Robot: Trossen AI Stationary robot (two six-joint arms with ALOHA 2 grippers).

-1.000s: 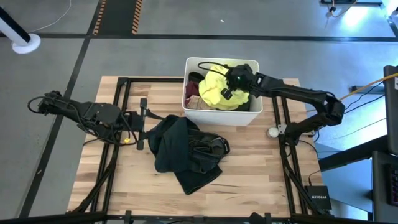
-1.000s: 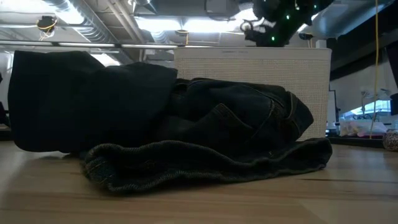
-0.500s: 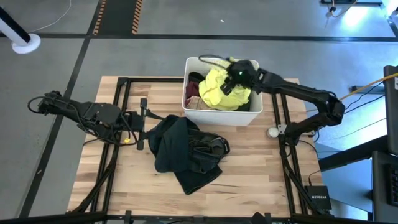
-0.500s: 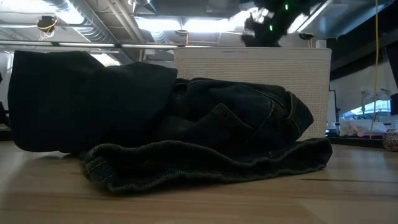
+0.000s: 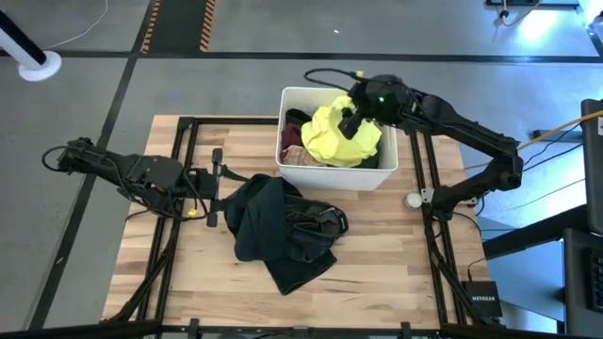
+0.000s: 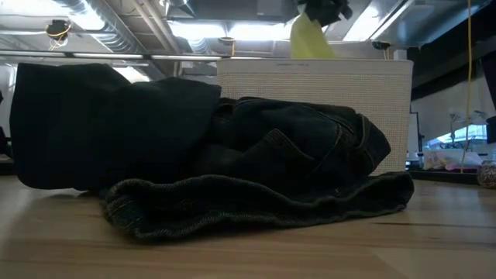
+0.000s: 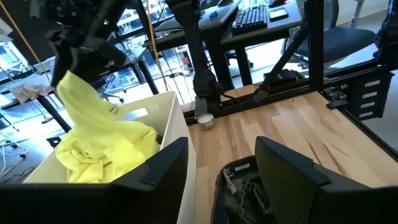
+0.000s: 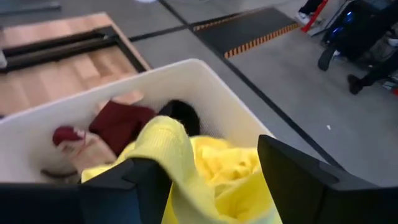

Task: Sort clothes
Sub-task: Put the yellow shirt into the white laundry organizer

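From above, we see our right gripper [image 5: 350, 121] over the white bin [image 5: 290, 162], its fingers spread, with the neon yellow garment [image 5: 332, 139] heaped directly beneath; the dark clothes pile [image 5: 283, 226] lies mid-table, nearer our left gripper [image 5: 219, 179], whose fingers stand apart and empty.

At table height, a yellow tail [image 6: 311, 39] hangs upright above the bin.

Our left wrist view shows that peak draped from the right gripper.

Our right wrist view shows yellow fabric between the open fingers, a maroon piece [image 8: 118, 124] beyond it.
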